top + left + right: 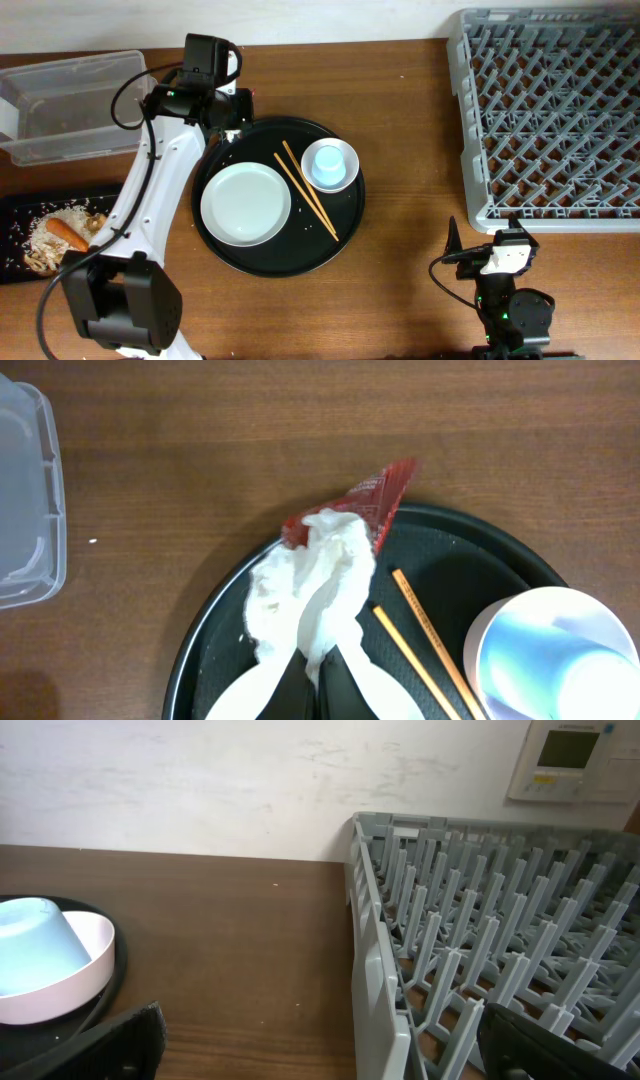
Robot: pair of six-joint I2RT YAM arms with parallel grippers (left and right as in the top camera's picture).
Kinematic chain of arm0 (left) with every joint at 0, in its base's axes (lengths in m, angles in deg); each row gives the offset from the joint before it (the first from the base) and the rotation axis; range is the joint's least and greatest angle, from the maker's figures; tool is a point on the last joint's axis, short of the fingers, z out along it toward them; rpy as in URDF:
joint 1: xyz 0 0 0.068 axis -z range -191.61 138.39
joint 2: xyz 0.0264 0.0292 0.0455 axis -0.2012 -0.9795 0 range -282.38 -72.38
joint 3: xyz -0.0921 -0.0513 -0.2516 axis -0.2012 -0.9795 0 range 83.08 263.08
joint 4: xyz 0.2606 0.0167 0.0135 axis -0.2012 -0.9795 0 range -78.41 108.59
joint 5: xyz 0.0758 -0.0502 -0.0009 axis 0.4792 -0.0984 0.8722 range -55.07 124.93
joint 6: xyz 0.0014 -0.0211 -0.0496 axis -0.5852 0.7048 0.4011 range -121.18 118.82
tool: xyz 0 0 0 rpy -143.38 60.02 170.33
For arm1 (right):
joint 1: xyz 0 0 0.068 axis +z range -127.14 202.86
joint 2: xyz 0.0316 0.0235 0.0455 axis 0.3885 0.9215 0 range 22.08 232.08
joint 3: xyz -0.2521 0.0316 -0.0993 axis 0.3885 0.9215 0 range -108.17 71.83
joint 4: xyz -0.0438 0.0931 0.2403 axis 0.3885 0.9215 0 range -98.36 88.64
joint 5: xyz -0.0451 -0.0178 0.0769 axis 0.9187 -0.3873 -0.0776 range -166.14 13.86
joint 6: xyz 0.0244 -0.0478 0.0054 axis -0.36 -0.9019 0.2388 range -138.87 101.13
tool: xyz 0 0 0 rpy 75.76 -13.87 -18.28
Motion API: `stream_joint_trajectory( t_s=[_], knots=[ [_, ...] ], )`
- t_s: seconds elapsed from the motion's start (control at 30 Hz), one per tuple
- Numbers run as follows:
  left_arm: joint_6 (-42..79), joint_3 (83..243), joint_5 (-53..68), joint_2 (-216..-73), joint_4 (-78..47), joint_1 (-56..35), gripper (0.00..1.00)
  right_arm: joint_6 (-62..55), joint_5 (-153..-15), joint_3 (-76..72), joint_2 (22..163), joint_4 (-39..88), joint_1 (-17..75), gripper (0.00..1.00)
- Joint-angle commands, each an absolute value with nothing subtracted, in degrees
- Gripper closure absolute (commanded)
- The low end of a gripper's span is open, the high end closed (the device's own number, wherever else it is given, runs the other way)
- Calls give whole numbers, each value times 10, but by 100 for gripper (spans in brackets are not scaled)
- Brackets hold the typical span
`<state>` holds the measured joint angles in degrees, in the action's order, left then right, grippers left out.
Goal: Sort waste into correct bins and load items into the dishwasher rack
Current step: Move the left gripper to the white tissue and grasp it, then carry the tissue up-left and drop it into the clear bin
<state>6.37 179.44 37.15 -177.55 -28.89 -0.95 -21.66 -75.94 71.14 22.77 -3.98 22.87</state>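
My left gripper (320, 685) is shut on a crumpled white tissue (312, 582) over the far left part of the round black tray (200, 640). A red shiny wrapper (372, 500) lies against the tissue's far end, over the tray's rim. In the overhead view this gripper (228, 128) is between the clear tub (70, 105) and the tray. The white plate (245, 205), two chopsticks (305, 190) and light-blue cup (330, 165) lie on the tray. Rice and a carrot (68, 235) lie on the flat black tray (15, 205). My right gripper (330, 1055) is open and empty beside the grey rack (470, 920).
The rack (550, 110) fills the far right of the table. The clear tub's corner (25, 500) is to the left of the held tissue. Bare wooden table (410, 120) lies between the round tray and the rack. A wall runs behind the table.
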Motion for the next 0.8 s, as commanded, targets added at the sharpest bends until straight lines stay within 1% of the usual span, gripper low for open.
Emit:
stream_joint_trajectory(
  t_s=[0.0,0.33,0.4,0.47,0.53,0.6,0.77],
  knots=[
    [71,1799,378,-1771,-293,-9,99,-212,-754,715,224,-37,232,2],
    [122,1796,378,-1773,-379,-9,100,-212,-754,715,224,-37,232,2],
    [160,1785,377,-1773,-389,-7,100,-212,-754,715,224,-37,232,2],
    [155,1781,397,-1773,-403,-2,99,-212,-754,715,224,-37,232,2],
    [180,1780,396,-1773,-421,-1,100,-212,-754,715,224,-37,232,2],
    [191,1780,387,-1773,-438,1,100,-212,-754,715,224,-37,232,2],
    [191,1780,283,-1773,-507,2,99,-212,-754,715,224,-37,232,1]
  ],
)
